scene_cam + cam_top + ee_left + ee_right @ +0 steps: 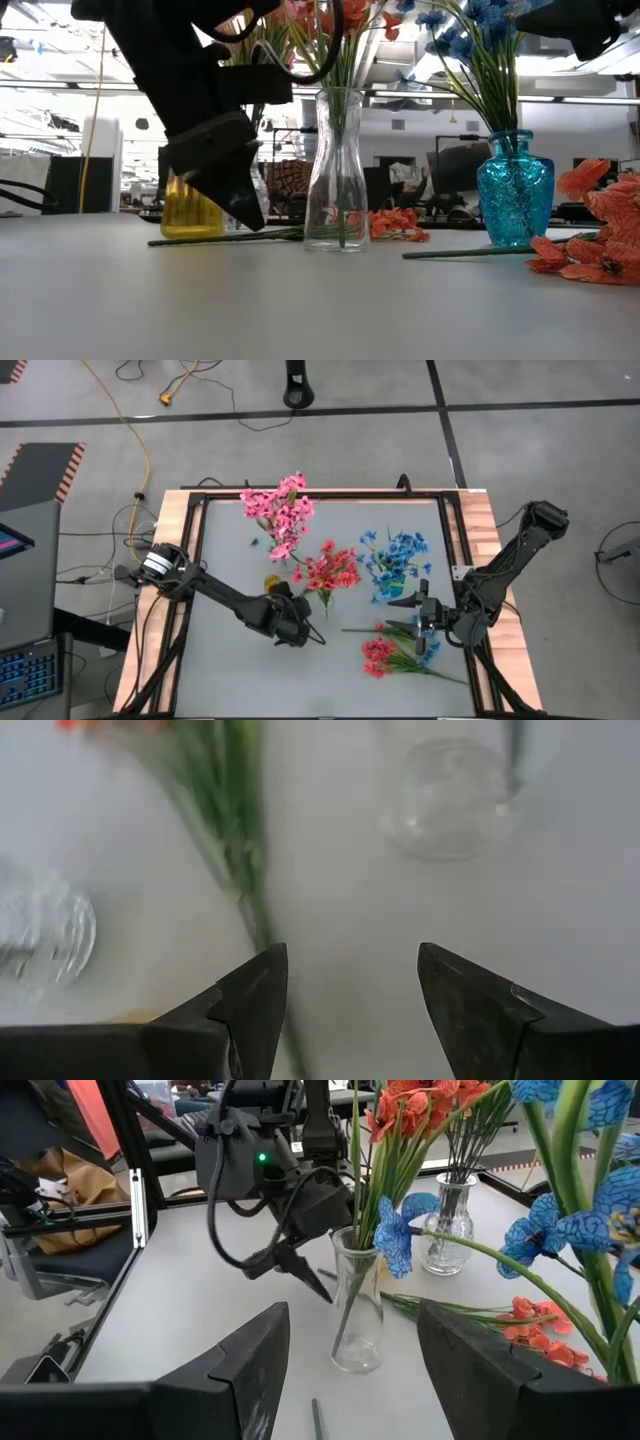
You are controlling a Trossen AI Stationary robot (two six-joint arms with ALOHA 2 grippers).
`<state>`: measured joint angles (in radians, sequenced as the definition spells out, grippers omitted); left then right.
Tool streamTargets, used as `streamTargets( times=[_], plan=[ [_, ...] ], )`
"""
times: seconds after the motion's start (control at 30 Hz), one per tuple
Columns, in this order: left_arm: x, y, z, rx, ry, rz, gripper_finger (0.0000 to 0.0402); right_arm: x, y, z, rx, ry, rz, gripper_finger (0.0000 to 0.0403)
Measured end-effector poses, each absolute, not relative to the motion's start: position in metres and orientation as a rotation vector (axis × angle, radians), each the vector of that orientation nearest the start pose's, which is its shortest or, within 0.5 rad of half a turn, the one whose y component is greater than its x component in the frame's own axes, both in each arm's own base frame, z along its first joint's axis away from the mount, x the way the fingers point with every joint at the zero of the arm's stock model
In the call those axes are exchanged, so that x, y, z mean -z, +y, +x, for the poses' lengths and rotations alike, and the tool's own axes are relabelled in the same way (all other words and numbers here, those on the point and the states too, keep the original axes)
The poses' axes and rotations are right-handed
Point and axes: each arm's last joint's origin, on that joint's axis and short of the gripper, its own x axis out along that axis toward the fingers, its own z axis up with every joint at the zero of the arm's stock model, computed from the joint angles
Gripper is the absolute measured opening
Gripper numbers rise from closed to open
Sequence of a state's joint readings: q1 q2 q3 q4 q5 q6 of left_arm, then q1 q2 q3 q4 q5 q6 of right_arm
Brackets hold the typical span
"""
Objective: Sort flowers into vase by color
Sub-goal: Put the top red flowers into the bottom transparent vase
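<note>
The flowers are partly sorted: a pink spray [279,512] stands up at the far side of the grey table [230,670], a coral-red bunch [330,568] rises from a clear glass vase [337,172] near the middle, and a blue bunch [398,557] fills a blue glass vase [514,200] just to the right of it. A small yellow vase [190,212] sits to the left of the clear one, largely hidden in the low view behind the left arm. More coral-red flowers [378,655] lie flat on the table near the front right, their green stems [425,665] trailing toward the right edge, and another loose stem [225,237] lies on the table in front of the yellow vase, reaching the foot of the clear vase. The left gripper [300,625] hangs low over the table just in front of the yellow and clear vases, its fingers [255,1005] about half open with nothing between them; in its wrist view a green stem runs on the table beneath, close by one finger. The right gripper [418,622] hovers above the lying coral-red flowers, in front of the blue vase, its fingers [250,1365] likewise about half open and empty, pointing toward the clear vase and the left arm beyond it.
</note>
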<state>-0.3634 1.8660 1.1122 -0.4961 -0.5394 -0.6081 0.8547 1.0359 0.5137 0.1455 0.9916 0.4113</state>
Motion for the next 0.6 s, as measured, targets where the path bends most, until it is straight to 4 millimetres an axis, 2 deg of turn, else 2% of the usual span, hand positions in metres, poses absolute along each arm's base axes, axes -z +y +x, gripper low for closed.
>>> streamTargets(
  times=[0.3,0.6],
  plan=[
    [-0.141,-0.107,0.317,-0.594,1.088,-0.133,0.0213,-0.229,0.139,0.153,0.18,0.202,0.098,0.0249],
    [-0.139,-0.104,0.317,-0.566,1.145,-0.196,0.0211,-0.229,0.139,0.153,0.18,0.202,0.097,0.0249]
  ],
)
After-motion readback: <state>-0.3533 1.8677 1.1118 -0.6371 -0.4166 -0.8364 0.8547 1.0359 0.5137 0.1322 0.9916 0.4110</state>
